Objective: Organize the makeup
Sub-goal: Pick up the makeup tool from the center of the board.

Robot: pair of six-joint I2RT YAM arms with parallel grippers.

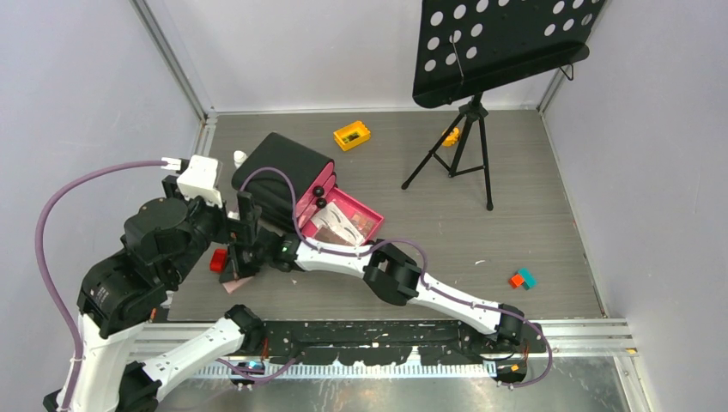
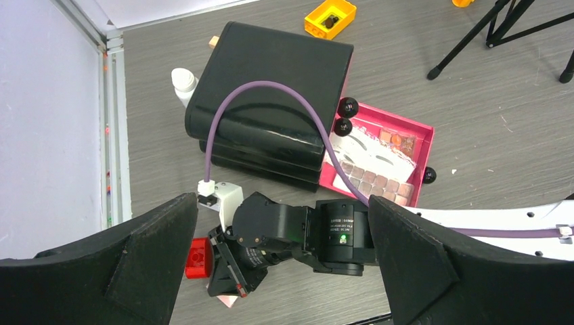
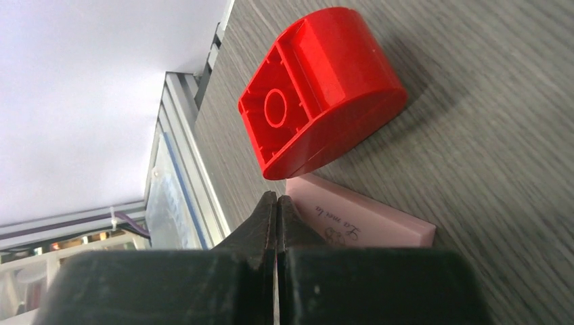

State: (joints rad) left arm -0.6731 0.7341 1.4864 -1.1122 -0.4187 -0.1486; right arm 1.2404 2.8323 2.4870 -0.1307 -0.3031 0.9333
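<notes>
1. Three pale walls and metal rails hem the grey wood-grain table point(image 1: 532, 249). The widest bare stretch lies at centre right of the overhead view.
2. The black perforated music stand point(image 1: 498, 43) fills the upper right. Its thin tripod legs splay over the table's far part.
3. The glossy black chest point(image 1: 279, 167), with rounded edges, sits left of centre. Its pink drawer point(image 1: 365, 210) is pulled out towards the middle. The drawer holds a white card point(image 2: 369, 152) and a brown palette point(image 2: 376, 183) of small squares.
4. The left gripper point(image 2: 281, 203) hangs above the right arm's wrist, jaws spread wide and empty.
5. The right gripper point(image 3: 276, 203) is low at the lower left of the overhead view. Its fingers are pressed flat together with nothing visible between them. The tips are at the near edge of a pale pink pad point(image 3: 359, 220).
6. The pad is flat and matte with script lettering, and it lies on the table. A shiny red block point(image 3: 325, 88), rounded on one side and studded, sits just beside it. The left rail runs close by, so room is tight there.
7. A white bottle point(image 1: 239, 158) stands against the chest's far left corner.
8. A yellow block point(image 1: 352, 135) lies beyond the chest.
9. Orange and teal blocks point(image 1: 521, 278) sit together at lower right, well apart from everything else.
</notes>
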